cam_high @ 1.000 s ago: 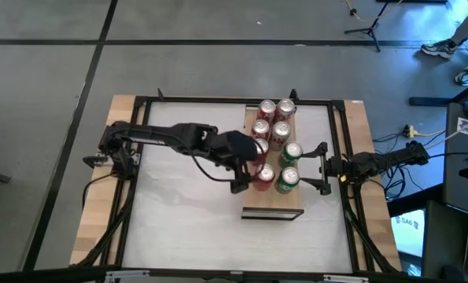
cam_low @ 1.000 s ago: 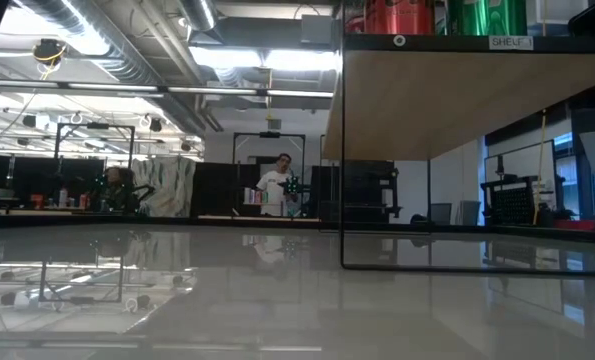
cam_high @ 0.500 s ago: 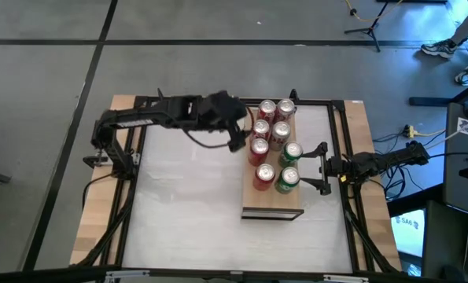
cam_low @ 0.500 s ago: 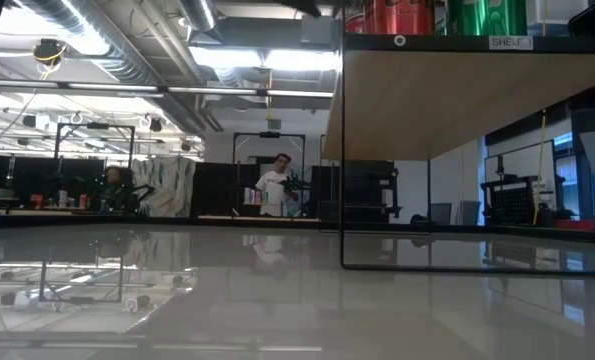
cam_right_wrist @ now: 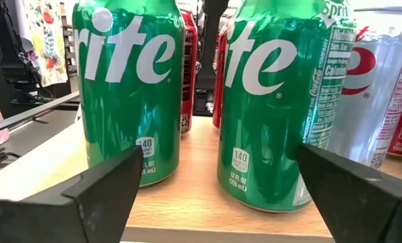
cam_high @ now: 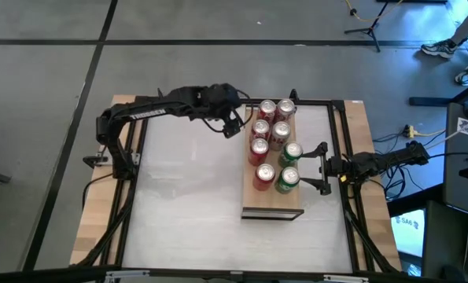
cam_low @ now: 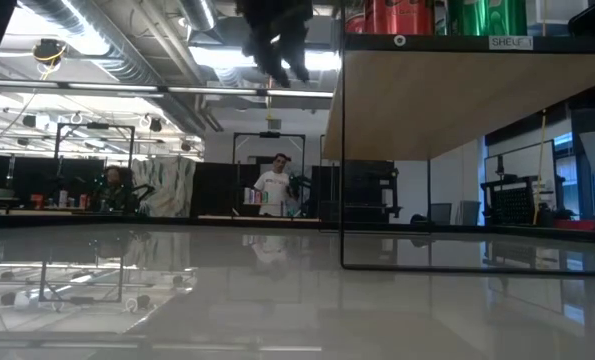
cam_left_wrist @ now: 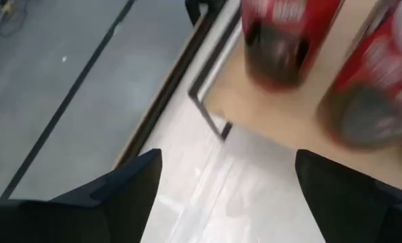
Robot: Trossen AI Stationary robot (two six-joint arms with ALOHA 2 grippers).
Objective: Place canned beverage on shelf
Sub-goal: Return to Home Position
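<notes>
An open workshop with ceiling ducts and strip lights stretches beyond the glossy white tabletop (cam_high: 186, 216), and a person (cam_low: 274, 187) stands far back in it. The shelf (cam_high: 274, 201), a light-wood board raised on a thin black frame, sits right of the table's centre and runs from the far edge toward the near side. Eight cans stand on it in two rows. Six soda cans (cam_high: 258, 147), mostly red, fill the left row and the far part of the right row. Two green Sprite cans (cam_high: 287, 180) stand one behind the other at the near end of the right row. The left arm reaches from its base at the table's left edge along the far side, elbow bent. The left gripper (cam_high: 233, 126) hangs high above the tabletop, just left of the far cans, and its fingers (cam_left_wrist: 113, 196) are spread apart with nothing between them. The right arm stretches in low from the right edge. The right gripper (cam_high: 317, 167) is just beside the shelf, facing the two Sprite cans, and its fingers (cam_right_wrist: 86, 199) are released wide and empty.
</notes>
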